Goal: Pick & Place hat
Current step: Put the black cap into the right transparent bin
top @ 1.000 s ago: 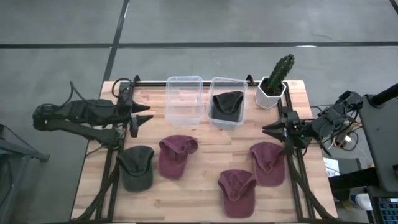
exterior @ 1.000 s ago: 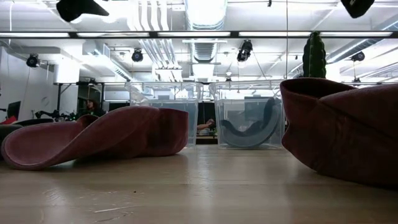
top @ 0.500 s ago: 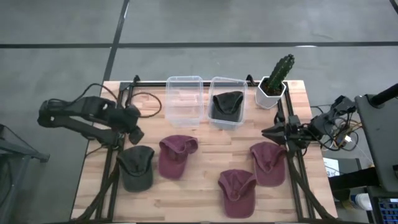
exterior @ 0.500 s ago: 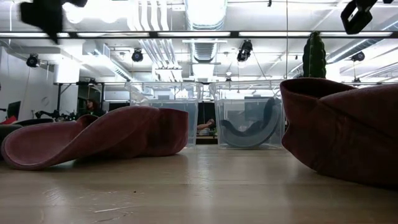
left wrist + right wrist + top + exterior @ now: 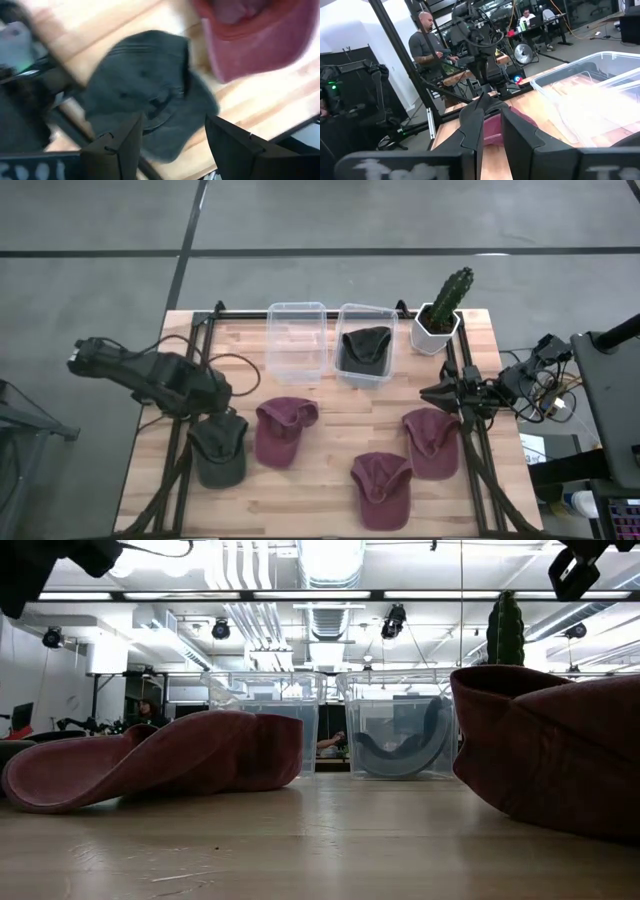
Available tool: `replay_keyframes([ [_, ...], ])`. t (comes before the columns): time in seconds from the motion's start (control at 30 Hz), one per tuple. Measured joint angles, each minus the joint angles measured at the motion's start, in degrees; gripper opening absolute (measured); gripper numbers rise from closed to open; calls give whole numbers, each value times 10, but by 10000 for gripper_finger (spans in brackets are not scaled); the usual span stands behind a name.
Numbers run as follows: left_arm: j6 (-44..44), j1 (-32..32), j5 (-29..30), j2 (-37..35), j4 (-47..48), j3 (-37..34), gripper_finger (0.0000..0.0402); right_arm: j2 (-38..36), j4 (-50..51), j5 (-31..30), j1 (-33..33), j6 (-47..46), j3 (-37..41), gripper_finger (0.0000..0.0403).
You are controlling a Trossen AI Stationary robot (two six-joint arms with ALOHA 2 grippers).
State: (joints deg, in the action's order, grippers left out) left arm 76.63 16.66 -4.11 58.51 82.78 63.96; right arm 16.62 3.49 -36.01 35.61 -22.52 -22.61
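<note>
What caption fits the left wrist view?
Open left gripper poised above the dark grey cap, a maroon cap beside it.
</note>
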Motion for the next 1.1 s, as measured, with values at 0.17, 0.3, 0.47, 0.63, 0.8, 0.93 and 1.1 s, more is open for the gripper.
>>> replay_keyframes([
  [0.17, 7, 42, 6, 18, -108, -35, 208, 0, 0, 0, 0, 0, 0, 61],
  [0.3, 37, 59, 6, 38, -149, -57, 208, 0, 0, -1, 0, 0, 0, 61],
  [0.47, 92, 85, 1, 59, -152, -62, 208, 0, 1, -1, 0, 0, 0, 61],
  [0.63, 200, 128, -19, 68, -151, -62, 208, 0, 1, -1, 0, 0, -1, 61],
  [0.8, 284, 190, -39, 79, -141, -62, 208, 0, 1, -1, 0, 0, -1, 61],
  [0.93, 344, 243, -40, 92, -133, -62, 208, 0, 1, -1, 0, 0, -1, 61],
  [1.1, 406, 292, -40, 105, -133, -62, 208, 0, 1, -1, 0, 0, -1, 61],
])
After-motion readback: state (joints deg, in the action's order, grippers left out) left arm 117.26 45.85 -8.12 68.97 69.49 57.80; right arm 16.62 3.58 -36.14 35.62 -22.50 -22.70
